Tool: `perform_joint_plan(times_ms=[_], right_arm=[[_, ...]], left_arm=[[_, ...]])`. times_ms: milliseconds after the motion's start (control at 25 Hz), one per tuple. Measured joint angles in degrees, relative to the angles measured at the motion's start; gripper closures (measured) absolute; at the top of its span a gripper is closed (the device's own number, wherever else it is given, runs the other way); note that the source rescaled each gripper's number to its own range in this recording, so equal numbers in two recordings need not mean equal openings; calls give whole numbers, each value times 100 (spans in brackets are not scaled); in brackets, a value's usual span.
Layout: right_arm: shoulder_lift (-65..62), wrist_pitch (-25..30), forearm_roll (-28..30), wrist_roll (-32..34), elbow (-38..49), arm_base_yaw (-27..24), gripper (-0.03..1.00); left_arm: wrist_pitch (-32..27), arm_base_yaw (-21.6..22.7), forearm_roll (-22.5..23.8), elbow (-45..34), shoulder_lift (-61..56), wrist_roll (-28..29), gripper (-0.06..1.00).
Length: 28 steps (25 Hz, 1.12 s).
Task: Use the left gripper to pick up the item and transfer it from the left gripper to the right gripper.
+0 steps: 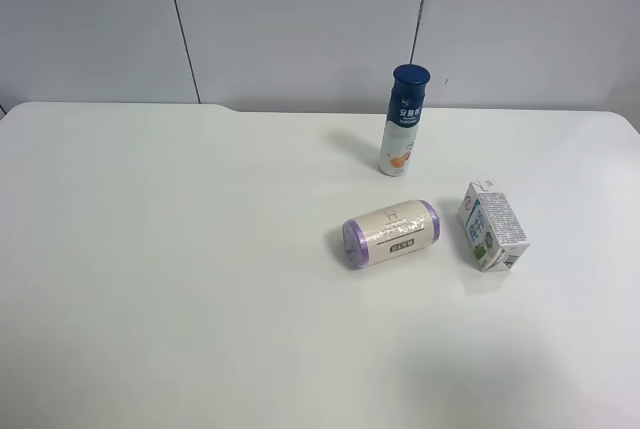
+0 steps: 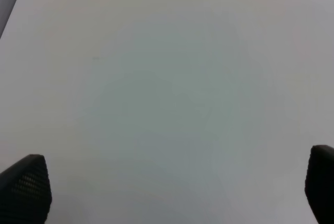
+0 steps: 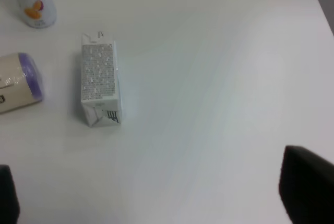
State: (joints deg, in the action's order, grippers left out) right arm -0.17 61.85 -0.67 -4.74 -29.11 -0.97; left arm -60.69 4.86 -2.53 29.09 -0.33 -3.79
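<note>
- We see the milk carton (image 3: 100, 83) lying on its side on the white surface (image 3: 219, 78).
- Our right tool (image 3: 156, 195) stands spread wide, empty.

White worktop (image 1: 180, 279) with a smooth matte surface, its far edge meeting a pale grey panelled wall (image 1: 300, 19). Two thin dark vertical seams divide the wall into panels. Lighting is even and diffuse; soft, faint shadows fall on the worktop towards the viewer's left.
</note>
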Motion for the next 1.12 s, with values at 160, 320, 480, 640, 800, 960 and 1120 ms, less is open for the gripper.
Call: perform_joint_plan(times_ms=[160,320,480,640,800,960,1120], right_arm=[[0,-79,0,-7,5,0,-3],[0,-99,0,-7,5,0,-3],[0,-99,0,-7,5,0,-3],[0,-103,0,-7,5,83,-3],[0,-103,0,-7,5,423,-3],[0,-103,0,-7,5,459,-3],[0,-103,0,-7,5,459,-3]], left_arm=[[0,0,0,0,0,0,-5],[0,0,-5,0,0,0,-5],[0,0,-5,0,0,0,-5],[0,0,-5,0,0,0,-5],[0,0,-5,0,0,0,-5],[0,0,-5,0,0,0,-5],[0,0,-5,0,0,5,-5]])
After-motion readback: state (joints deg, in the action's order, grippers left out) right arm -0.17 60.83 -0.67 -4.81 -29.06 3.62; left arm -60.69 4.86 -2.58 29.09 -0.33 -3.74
